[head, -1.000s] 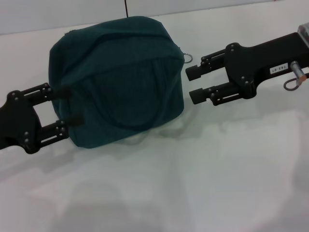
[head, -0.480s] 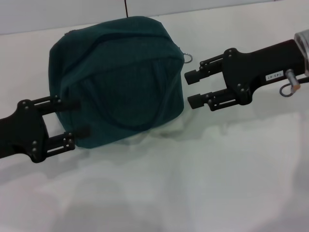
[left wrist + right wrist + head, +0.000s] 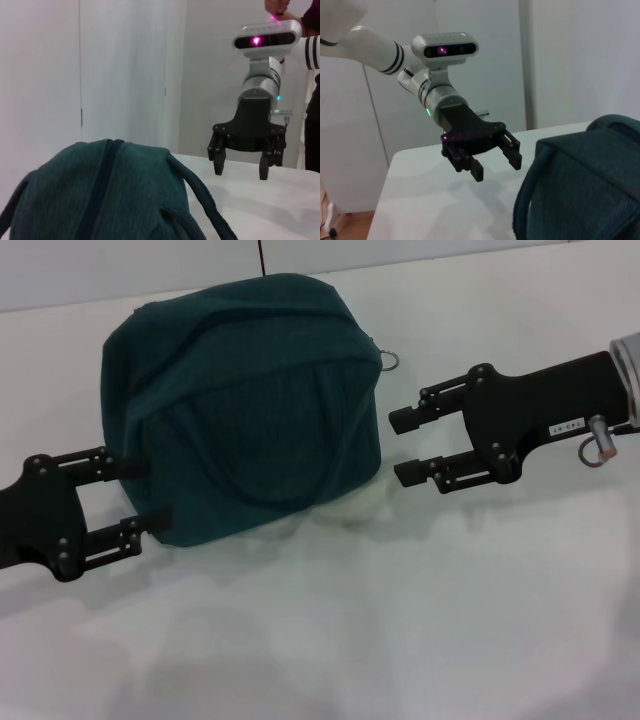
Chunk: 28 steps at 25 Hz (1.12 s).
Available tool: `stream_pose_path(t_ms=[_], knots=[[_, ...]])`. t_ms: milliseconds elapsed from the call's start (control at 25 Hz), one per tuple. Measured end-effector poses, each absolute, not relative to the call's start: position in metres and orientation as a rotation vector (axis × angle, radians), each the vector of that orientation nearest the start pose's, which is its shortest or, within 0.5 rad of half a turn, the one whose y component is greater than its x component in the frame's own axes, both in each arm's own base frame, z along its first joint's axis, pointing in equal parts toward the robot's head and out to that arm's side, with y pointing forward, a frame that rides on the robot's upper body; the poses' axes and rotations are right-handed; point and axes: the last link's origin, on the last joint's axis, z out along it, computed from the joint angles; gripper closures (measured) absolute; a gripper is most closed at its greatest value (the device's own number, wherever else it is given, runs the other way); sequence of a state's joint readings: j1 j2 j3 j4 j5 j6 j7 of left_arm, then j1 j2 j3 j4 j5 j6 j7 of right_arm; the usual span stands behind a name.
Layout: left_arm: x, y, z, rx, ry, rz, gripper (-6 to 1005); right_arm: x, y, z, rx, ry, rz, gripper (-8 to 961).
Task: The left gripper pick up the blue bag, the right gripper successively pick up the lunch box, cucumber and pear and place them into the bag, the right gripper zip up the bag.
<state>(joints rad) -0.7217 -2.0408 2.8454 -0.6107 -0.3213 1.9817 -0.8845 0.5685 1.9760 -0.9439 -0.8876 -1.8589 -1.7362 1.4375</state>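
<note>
Here, 1 white table [image 3: 400, 640] before a pale wall [image 3: 125, 65]. On it, 1 blue bag [image 3: 245, 400], zipped, 2 loop handles lying flat, ring pull at its right end. Left gripper [image 3: 150, 495], jaws spread, tips at the bag's left side. Right gripper [image 3: 404, 447], jaws spread, just beside the bag, apart.

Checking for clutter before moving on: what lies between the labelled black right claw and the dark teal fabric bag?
Nothing: in the head view only bare white table separates the open right gripper from the blue bag.
</note>
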Motion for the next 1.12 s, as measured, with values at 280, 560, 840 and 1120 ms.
stream_pose_path(t_ms=[280,560,840,1120], knots=[[-0.271,0.301,0.035,-2.767,-0.237,-0.851,386,0.212,0.335,0.041,-2.969,0.191,0.621,368],[-0.270,0.301,0.035,-2.762,-0.237,-0.866,387,0.212,0.332,0.040,-2.985,0.207,0.629,354],[-0.271,0.297,0.036,-2.741,-0.238,-0.893,338,0.216,0.328,0.040,-2.993,0.206,0.625,259],[-0.271,0.297,0.033,-2.741,-0.230,-0.889,242,0.220,0.325,0.039,-2.984,0.140,0.618,151]])
